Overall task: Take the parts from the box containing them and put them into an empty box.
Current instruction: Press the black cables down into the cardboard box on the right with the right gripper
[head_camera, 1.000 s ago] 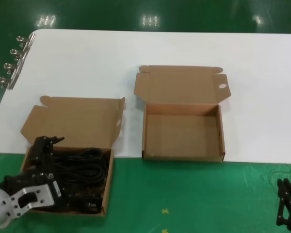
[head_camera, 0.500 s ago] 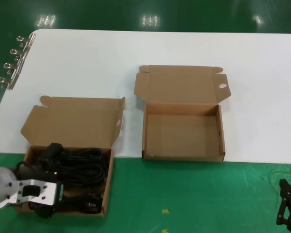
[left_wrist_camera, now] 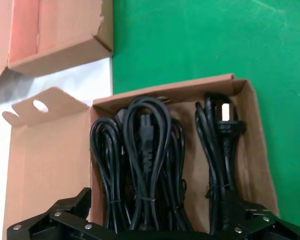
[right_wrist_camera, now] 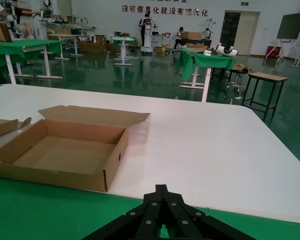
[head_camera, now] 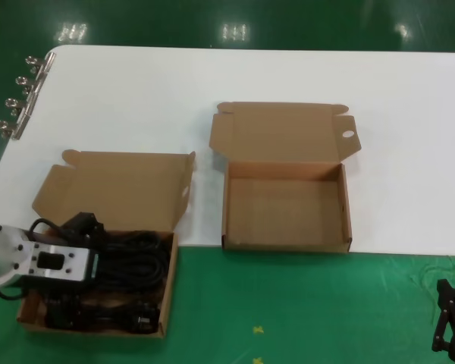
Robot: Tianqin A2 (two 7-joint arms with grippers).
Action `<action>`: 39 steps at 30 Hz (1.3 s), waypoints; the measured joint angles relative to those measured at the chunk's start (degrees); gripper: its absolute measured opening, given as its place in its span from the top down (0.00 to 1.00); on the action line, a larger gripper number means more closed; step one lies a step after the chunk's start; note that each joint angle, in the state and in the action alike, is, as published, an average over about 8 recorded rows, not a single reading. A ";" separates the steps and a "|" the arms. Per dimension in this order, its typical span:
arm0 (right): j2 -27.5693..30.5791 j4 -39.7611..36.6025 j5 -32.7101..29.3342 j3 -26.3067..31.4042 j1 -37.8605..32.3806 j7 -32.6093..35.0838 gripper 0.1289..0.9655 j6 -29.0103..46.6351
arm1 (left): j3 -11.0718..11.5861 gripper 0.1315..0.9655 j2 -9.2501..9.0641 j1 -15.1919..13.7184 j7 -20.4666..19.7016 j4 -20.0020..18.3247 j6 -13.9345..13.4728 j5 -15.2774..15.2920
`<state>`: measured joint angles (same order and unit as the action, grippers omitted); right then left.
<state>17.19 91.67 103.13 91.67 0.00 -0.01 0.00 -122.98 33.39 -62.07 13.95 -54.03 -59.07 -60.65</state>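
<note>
White table (head_camera: 409, 114): left gripper (left_wrist_camera: 155, 227) spread wide over cords (left_wrist_camera: 140, 165) (in their box (head_camera: 106, 182)); right gripper (right_wrist_camera: 161, 220) closed, idle

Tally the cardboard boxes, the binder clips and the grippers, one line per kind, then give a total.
Cardboard boxes: 2, the box with cords and the empty box
Binder clips: 4
Grippers: 2, the left gripper and the right gripper
Total: 8
</note>
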 joint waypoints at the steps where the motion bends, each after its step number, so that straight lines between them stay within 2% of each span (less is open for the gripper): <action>1: 0.00 0.00 0.00 0.00 0.00 0.00 0.98 0.00 | -0.16 0.01 -0.36 -0.76 0.43 1.34 -0.14 -0.15; 9: 0.00 0.00 0.00 0.00 0.00 0.00 0.98 0.00 | -1.06 0.05 -2.64 -5.38 4.26 10.35 -0.11 -1.53; 14: 0.00 0.00 0.00 0.00 0.00 0.00 0.98 0.00 | -1.27 0.13 -3.49 -7.06 6.01 14.15 0.30 -2.55; 18: 0.00 0.00 0.00 0.00 0.00 0.00 0.98 0.00 | -1.43 0.18 -3.68 -7.86 6.28 15.68 0.08 -3.25; 26: 0.00 0.00 0.00 0.00 0.00 0.00 0.98 0.00 | -2.06 0.40 -3.64 -8.81 5.93 17.34 -0.77 -3.97; 30: 0.00 0.00 -0.01 0.00 0.00 0.00 0.98 0.00 | -2.39 0.40 -3.98 -9.29 6.23 18.49 -0.82 -4.23; 38: 0.00 0.00 -0.01 0.00 0.00 0.00 0.98 0.00 | -2.98 0.66 -5.17 -10.41 7.19 21.09 -0.41 -4.69; 39: 0.00 0.00 -0.01 0.00 0.00 0.00 0.98 0.00 | -3.05 0.66 -5.28 -10.52 7.21 21.27 -0.40 -4.73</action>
<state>17.19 91.67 103.12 91.67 0.00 -0.01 0.00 -126.03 28.11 -72.59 21.17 -32.76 -59.47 -65.37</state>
